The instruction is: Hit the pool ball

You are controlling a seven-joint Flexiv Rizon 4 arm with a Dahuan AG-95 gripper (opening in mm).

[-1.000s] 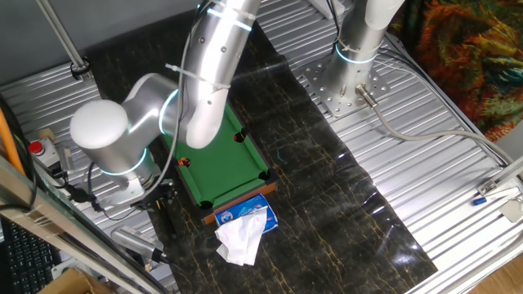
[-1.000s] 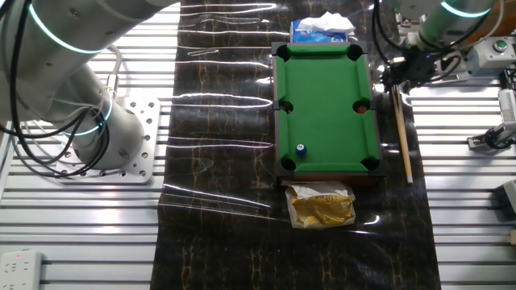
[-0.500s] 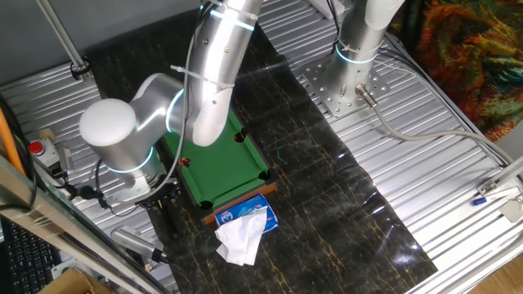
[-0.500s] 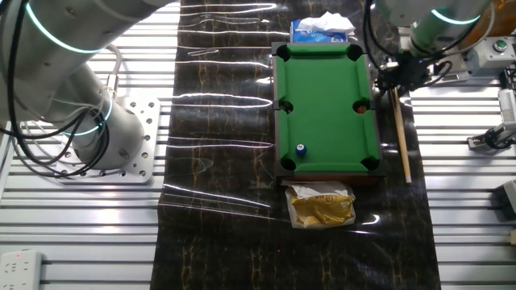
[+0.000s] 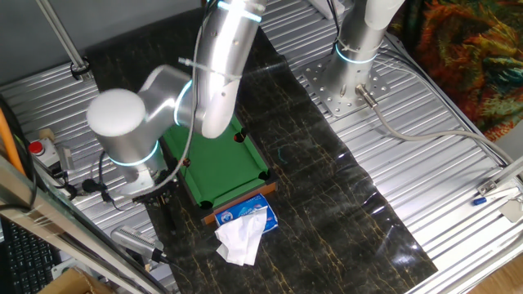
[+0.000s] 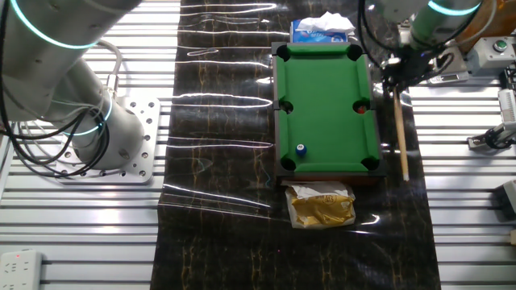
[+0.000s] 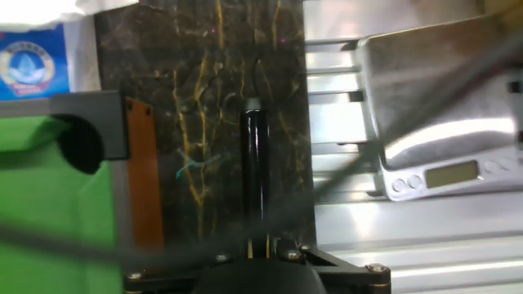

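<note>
A small pool table (image 6: 326,76) with green felt lies on the dark mat. A white-and-blue ball (image 6: 301,150) sits near its lower left pocket. A red ball (image 6: 362,109) sits by the right side pocket. My gripper (image 6: 397,79) is just outside the table's right rail, shut on a wooden cue stick (image 6: 401,133) that lies along that rail. In the hand view the cue's dark shaft (image 7: 252,163) runs straight out from my gripper (image 7: 255,241), beside the table's wooden rail (image 7: 144,171) and a corner pocket (image 7: 79,143). In one fixed view the arm hides the gripper.
A blue tissue pack (image 6: 321,28) lies at the table's far end and a yellow packet (image 6: 322,206) at its near end. A silver scale (image 7: 433,114) stands right of the cue on the slatted metal tabletop. A second arm's base (image 6: 121,141) stands at left.
The arm has shifted a little and the cue has swung slightly, now slightly less parallel with the table's right rail. The balls have not moved.
</note>
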